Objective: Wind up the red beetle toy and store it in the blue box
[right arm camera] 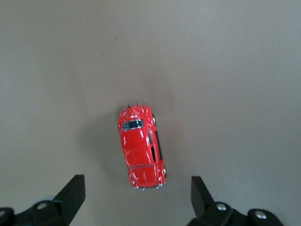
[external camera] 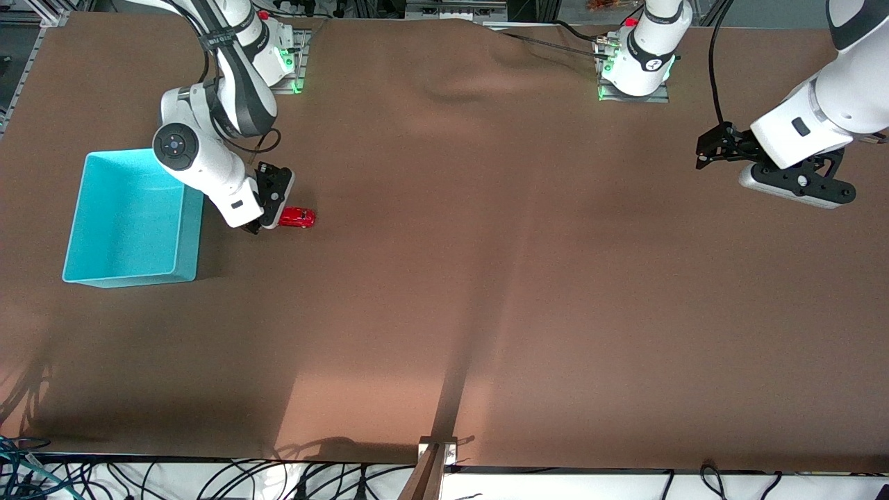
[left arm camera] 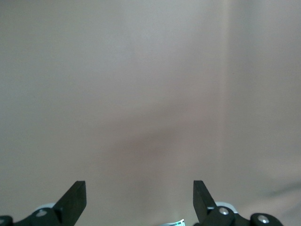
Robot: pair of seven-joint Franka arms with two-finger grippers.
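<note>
- The red beetle toy [external camera: 297,217] sits on its wheels on the brown table cloth [external camera: 486,278], just beside the blue box [external camera: 132,222], on the side of the box toward the left arm's end of the table. The box is open-topped and looks empty.
- The right gripper [external camera: 267,221] hangs directly over the toy, with its jaws spread wide and nothing between them. In the right wrist view the car [right arm camera: 141,147] lies between the two fingertips [right arm camera: 73,193], apart from both and a little off centre.
- The left gripper [external camera: 710,149] waits in the air over the left arm's end of the table, well apart from the toy. Its jaws are also fully open and empty, and its own camera shows only bare cloth.
- I judge the step in hand to be the first grasp of the car, before any winding.
- To do it well, the right gripper should centre on the car's body and come straight down so the fingers close across its flanks, not over the nose and tail.
- The shell is glossy and rounded, so a shallow pinch may squirt it sideways. The fingers should go low, near the cloth.
- The wheels ought to stay free for the winding.
</note>
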